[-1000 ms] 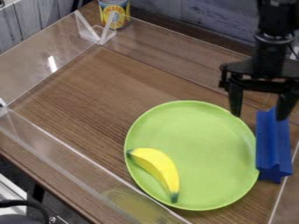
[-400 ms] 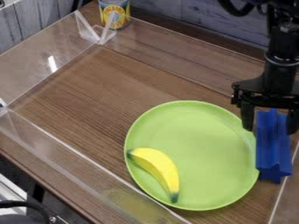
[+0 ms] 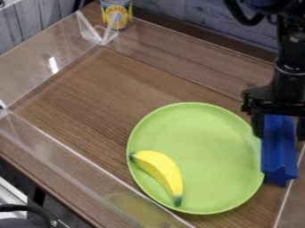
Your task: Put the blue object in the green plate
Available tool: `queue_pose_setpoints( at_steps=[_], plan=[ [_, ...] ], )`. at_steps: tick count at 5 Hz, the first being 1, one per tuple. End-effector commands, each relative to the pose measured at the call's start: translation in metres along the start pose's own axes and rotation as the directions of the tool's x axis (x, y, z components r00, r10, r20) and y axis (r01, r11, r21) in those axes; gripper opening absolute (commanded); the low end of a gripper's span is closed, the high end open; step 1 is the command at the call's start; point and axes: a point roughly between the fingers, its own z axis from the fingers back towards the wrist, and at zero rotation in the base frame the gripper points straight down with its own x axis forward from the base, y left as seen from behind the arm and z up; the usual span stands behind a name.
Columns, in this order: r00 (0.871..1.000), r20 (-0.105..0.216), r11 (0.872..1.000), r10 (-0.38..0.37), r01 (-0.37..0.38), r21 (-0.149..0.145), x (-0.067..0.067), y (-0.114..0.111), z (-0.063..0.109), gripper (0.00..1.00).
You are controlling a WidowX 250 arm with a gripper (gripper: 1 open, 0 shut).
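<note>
Blue object [image 3: 279,151] lying on the worktop [image 3: 131,89] at its right edge, just beside the rim of the green plate [image 3: 215,151]. Gripper [image 3: 276,118] pointing down over the block's far end, fingers [image 3: 254,117] spread either side of it. Banana [image 3: 161,172] on the plate's near-left part

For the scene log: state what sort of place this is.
Probably a lab robot test bench: a wooden tabletop fenced by clear plastic walls, with toy-like props, a green plate holding a yellow banana and a blue block.
</note>
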Motion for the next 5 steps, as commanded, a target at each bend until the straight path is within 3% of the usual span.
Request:
queue_pose_setpoints(
  at_steps=[1, 5],
  plan=[
    [0.999, 0.043, 0.999, -0.019, 0.021, -0.036, 0.0059, -0.0115, 0.0184, 1.00],
    [0.998, 0.053, 0.999, -0.041, 0.042, -0.026, 0.0062, -0.0145, 0.0235, 1.00]
  ],
)
